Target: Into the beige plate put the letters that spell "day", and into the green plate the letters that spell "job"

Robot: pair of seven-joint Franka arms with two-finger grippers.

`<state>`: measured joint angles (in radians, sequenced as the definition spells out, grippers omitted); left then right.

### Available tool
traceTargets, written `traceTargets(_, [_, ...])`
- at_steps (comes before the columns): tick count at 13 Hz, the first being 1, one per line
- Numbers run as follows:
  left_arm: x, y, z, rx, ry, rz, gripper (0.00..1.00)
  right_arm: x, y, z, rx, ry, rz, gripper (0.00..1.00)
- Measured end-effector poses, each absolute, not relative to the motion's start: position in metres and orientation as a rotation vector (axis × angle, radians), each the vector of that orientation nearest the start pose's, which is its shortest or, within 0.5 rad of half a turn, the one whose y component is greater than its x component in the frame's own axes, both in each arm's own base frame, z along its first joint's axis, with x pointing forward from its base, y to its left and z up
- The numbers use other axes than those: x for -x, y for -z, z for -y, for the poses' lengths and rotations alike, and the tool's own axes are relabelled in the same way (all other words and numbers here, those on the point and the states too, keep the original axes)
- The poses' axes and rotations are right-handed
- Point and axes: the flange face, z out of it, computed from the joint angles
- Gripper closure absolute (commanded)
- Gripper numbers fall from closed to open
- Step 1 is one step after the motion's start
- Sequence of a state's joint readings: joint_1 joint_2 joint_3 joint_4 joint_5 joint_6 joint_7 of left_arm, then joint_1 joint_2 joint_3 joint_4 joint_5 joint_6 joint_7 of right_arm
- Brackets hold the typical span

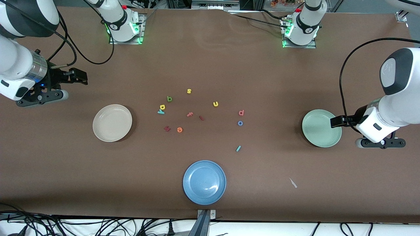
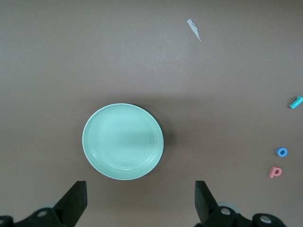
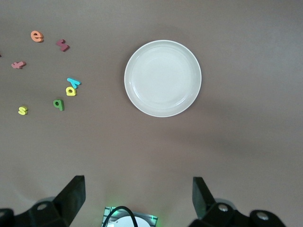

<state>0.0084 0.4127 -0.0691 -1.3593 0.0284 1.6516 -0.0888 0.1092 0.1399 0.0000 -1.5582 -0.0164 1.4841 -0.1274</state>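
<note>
The beige plate [image 1: 112,123] [image 3: 163,78] and the green plate [image 1: 321,128] [image 2: 123,141] lie empty. Between them on the table are the yellow round-bowl letter [image 1: 162,107] [image 3: 71,91], teal y [image 1: 160,111] [image 3: 73,82] and green letter [image 1: 169,98] [image 3: 58,104]. Closer to the green plate are the salmon-red letter [image 1: 241,112] [image 2: 275,171], blue o [image 1: 240,123] [image 2: 282,152] and teal bar [image 1: 238,148] [image 2: 296,102]. My left gripper [image 1: 338,121] [image 2: 140,198] hangs open beside the green plate. My right gripper [image 1: 80,77] [image 3: 138,196] hangs open beside the beige plate. Both hold nothing.
A blue plate [image 1: 204,182] sits near the front edge. Other letters lie among the task's: yellow s [image 1: 189,91], yellow u [image 1: 215,104], salmon f [image 1: 189,114], orange e [image 1: 179,129], two dark red ones [image 1: 167,128]. A white scrap [image 1: 293,183] lies near the front.
</note>
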Motion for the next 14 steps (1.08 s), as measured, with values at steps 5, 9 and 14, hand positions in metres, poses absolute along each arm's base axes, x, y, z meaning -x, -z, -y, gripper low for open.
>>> traceTargets(5, [-0.669, -0.477, 0.031, 3.127, -0.187, 0.041, 0.0, -0.577, -0.544, -0.063, 3.105, -0.338, 0.369, 0.0])
traceTargets(9, [-0.667, -0.466, 0.052, 3.14, -0.222, 0.019, 0.0, -0.577, -0.543, -0.063, 3.103, -0.341, 0.369, 0.0])
traceTargets(14, [-0.664, -0.409, 0.139, 3.154, -0.35, 0.164, 0.0, -0.581, -0.529, -0.067, 3.085, -0.342, 0.357, 0.0])
